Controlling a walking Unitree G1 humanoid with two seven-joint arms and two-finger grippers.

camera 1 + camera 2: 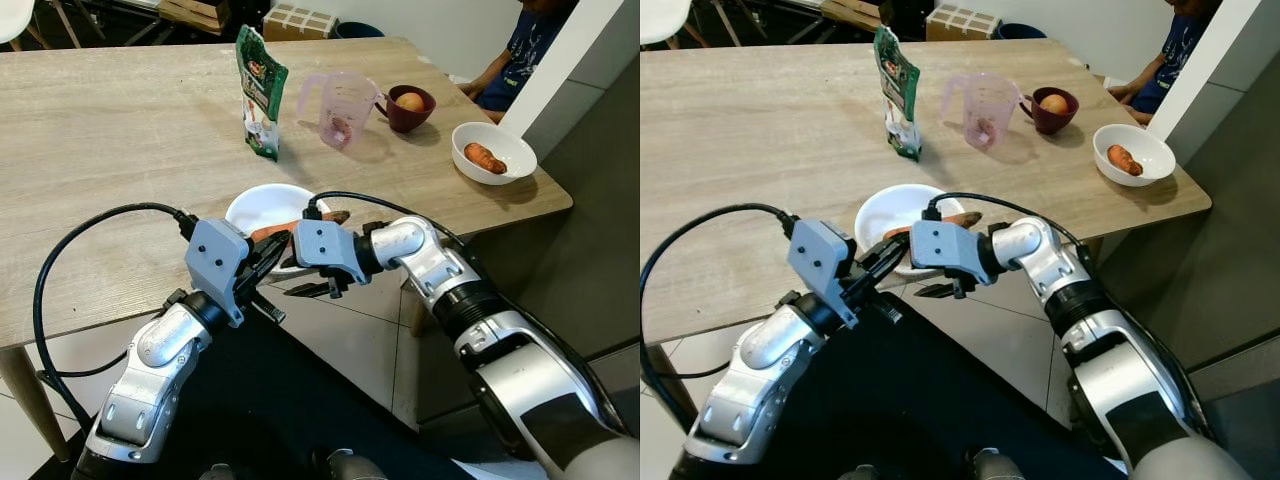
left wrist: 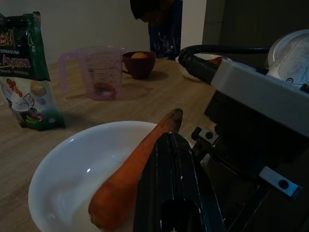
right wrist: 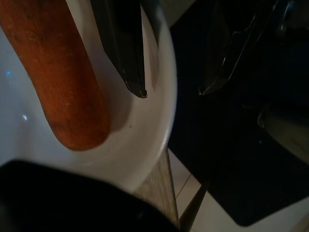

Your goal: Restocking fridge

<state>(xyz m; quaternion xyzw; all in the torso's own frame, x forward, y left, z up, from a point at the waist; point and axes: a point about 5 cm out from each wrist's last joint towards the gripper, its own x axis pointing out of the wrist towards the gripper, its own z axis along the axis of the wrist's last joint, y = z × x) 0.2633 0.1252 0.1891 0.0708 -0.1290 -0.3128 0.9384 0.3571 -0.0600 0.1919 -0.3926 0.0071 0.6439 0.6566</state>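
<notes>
A white bowl (image 1: 252, 203) sits at the table's (image 1: 110, 170) front edge with an orange carrot (image 1: 272, 232) lying in it. My left gripper (image 1: 274, 256) reaches the bowl's near rim beside the carrot (image 2: 130, 179); its fingers (image 2: 174, 159) look pressed together, shut, with nothing seen between them. My right gripper (image 3: 171, 92) is open and straddles the bowl's rim (image 3: 164, 121). One of its fingers is inside the bowl next to the carrot (image 3: 58, 72), and the other is outside, beyond the table edge.
Farther back on the table stand a green packet (image 1: 262, 90), a pink measuring jug (image 1: 342, 105), a dark red bowl (image 1: 410, 112) with an orange fruit, and a white bowl (image 1: 492, 150) with another carrot. A person (image 1: 520, 50) sits at the far right corner.
</notes>
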